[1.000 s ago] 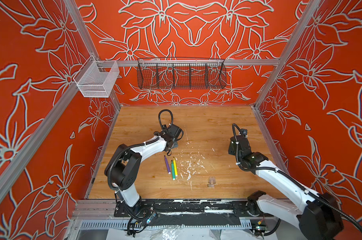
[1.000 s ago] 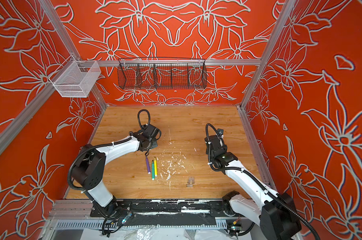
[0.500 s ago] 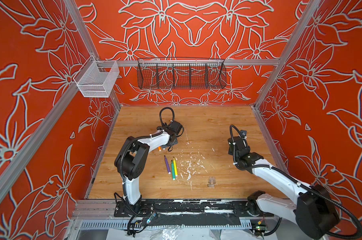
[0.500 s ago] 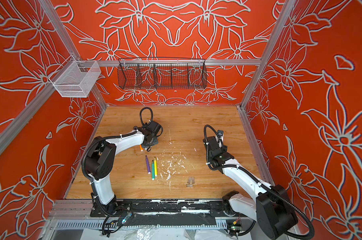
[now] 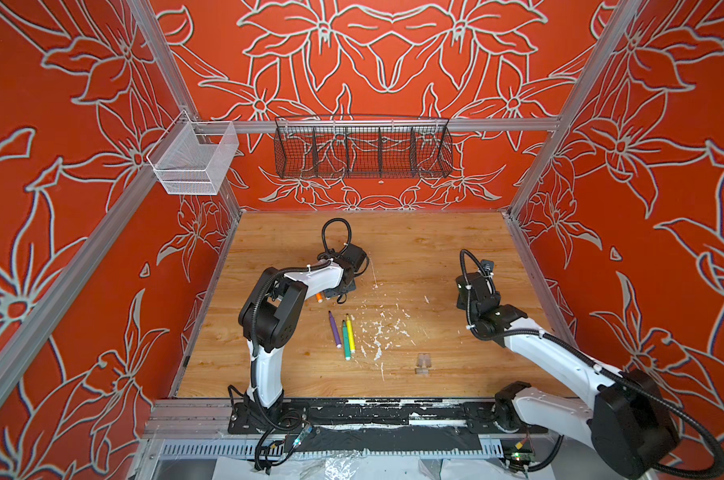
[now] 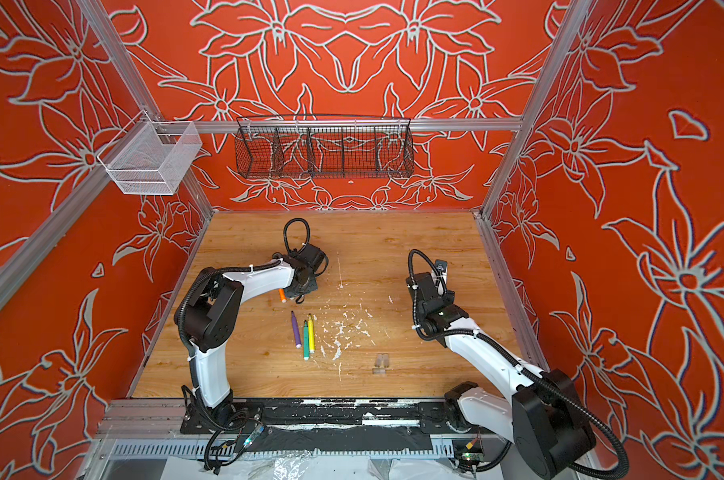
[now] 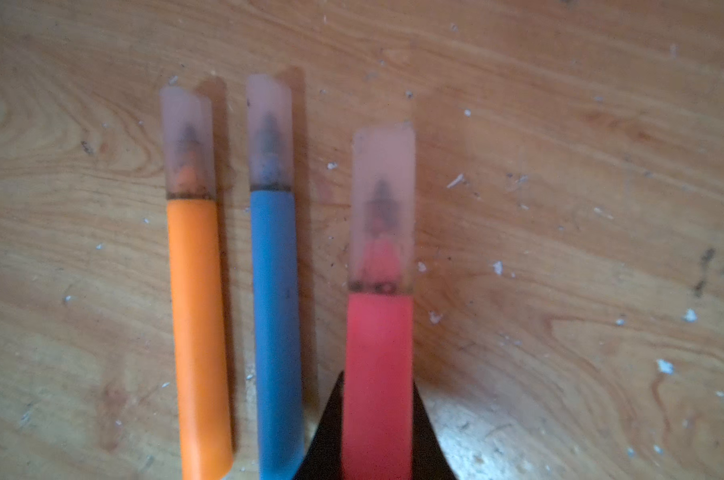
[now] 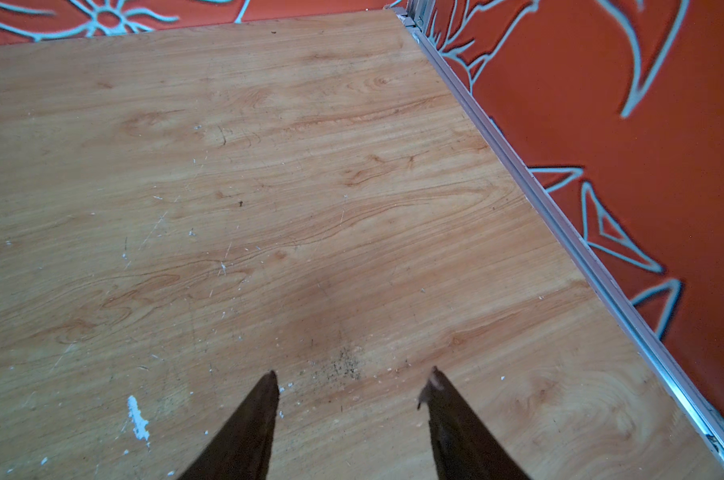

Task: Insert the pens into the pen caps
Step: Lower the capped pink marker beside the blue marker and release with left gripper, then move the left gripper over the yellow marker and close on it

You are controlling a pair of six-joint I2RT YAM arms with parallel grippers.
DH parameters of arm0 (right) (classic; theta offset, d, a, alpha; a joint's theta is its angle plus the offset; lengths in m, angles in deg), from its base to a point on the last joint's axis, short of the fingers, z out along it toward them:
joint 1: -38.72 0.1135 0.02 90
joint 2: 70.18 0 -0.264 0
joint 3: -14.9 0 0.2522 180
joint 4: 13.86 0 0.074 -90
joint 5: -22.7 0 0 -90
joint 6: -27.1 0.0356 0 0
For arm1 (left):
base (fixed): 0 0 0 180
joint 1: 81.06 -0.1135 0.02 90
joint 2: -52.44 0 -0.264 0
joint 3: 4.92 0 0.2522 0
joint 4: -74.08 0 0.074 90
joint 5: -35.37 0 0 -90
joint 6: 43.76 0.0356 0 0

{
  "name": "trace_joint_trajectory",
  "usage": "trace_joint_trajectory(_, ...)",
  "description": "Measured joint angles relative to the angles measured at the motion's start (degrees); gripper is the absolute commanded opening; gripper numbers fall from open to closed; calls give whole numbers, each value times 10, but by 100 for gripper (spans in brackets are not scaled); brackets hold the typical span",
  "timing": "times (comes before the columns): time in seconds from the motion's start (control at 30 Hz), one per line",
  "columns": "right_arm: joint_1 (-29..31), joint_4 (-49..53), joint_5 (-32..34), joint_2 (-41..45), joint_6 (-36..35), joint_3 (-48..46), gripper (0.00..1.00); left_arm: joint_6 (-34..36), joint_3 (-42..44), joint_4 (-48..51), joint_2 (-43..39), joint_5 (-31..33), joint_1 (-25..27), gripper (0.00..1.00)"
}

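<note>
Top views: purple pen, green pen and yellow pen uncapped on table, long axes 12-to-6, at 6 o'clock of left arm, the nearer one. Loose pen caps at 7 o'clock of right arm.

Left wrist: left gripper clamped on capped pink-red pen, parallel to capped blue pen and orange pen lying alongside.

Right wrist: right gripper jaws apart, empty, over bare table.
</note>
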Motion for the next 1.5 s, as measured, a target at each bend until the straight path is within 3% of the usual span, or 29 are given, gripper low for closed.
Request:
trace_joint_trajectory(0.33, 0, 0, 0, -2, 0, 0, 59, 9, -17, 38, -21, 6, -2, 32)
trace_joint_trajectory(0.6, 0, 0, 0, -3, 0, 0, 59, 3, 33, 58, -195, 8, 15, 32)
trace_joint_trajectory(0.7, 0, 0, 0, -4, 0, 0, 59, -7, 75, 68, -288, 23, 70, 32)
trace_joint_trajectory(0.77, 0, 0, 0, -5, 0, 0, 59, -19, 103, 74, -344, 34, 133, 32)
trace_joint_trajectory(0.9, 0, 0, 0, -6, 0, 0, 59, -49, 152, 82, -400, 37, 231, 28)
trace_joint_trajectory(1.17, 0, 0, -1, -7, 0, 0, 59, -116, 175, 111, -333, 46, 349, 26)
trace_joint_trajectory(1.37, 0, 0, -1, -7, 0, 0, 59, -162, 167, 123, -250, 60, 359, 24)
trace_joint_trajectory(1.5, 0, 0, -2, -7, 0, 0, 59, -186, 177, 120, -238, 69, 359, 23)
